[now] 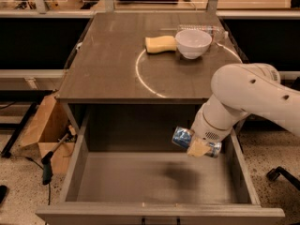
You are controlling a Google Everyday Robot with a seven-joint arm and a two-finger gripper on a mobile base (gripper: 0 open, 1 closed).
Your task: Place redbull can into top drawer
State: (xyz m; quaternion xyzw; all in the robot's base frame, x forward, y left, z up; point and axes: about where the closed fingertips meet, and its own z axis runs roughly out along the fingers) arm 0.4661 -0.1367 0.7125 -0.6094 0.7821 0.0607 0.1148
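Observation:
The redbull can [182, 137], blue and silver, lies sideways in my gripper [197, 147]. The gripper is shut on it, with a tan finger pad [198, 148] across the can's middle. The can hangs above the right part of the open top drawer [75, 165], a little above its flat grey floor, and casts a dark shadow there. The drawer is pulled out below the table, its front panel along the bottom edge of the view. My white arm [248, 95] comes in from the right and hides part of the drawer's right wall.
On the table [108, 64] stand a white bowl [193, 42], a yellow sponge [160, 43] and a clear plastic bottle [206, 30] behind the bowl. A cardboard box [44, 125] with a tool sits on the floor at the left.

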